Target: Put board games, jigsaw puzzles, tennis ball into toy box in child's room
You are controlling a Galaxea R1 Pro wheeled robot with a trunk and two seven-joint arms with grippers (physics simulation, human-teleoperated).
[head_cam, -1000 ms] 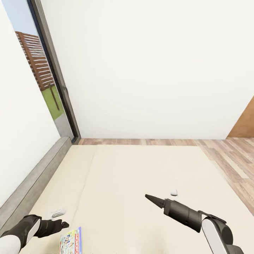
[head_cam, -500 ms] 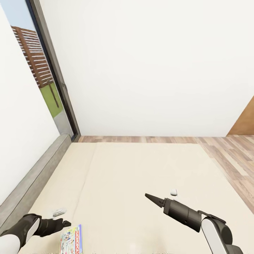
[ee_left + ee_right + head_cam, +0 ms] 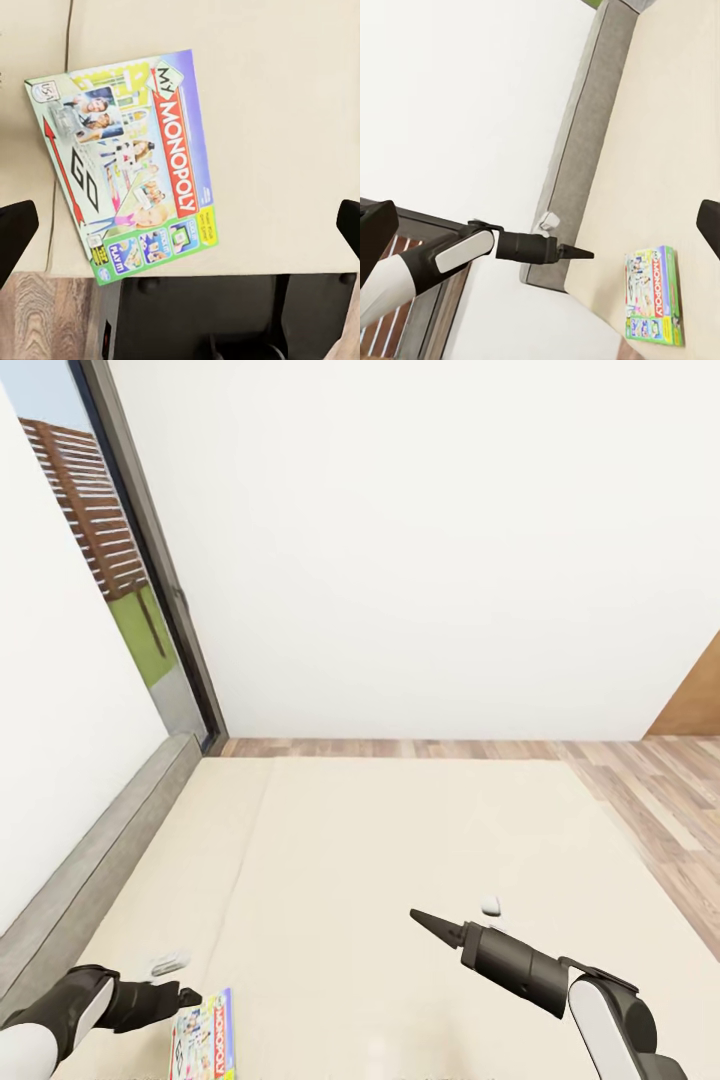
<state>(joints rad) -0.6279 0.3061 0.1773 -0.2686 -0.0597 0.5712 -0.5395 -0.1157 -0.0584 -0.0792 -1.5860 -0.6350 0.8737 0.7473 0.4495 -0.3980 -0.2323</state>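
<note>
The Monopoly (image 3: 126, 165) box lies flat on the bed (image 3: 400, 840), at the mattress corner nearest the robot, with one short end reaching the bed's near edge. In the left wrist view its printed lid faces up and sits slightly askew to that edge, with wood floor showing just past the corner. It probably lies so close to the edge because that makes it easy to reach from the robot's standing place.

The left gripper (image 3: 185, 995) hangs above the bed just beside the box, clear of it and holding nothing. Its wrist camera looks straight down on the lid, and the two finger tips sit far apart at the sides of that view, so the jaws are spread wide, seemingly lined up to come down over the box. A thin flat box gives little to pinch, so a grip across an edge overhanging the mattress looks the likelier way in.

The right gripper (image 3: 430, 922) is held out over the middle of the bed, well apart from the box and empty. Its fingers read as one dark point there, though its own camera shows the tips set wide apart.
</note>
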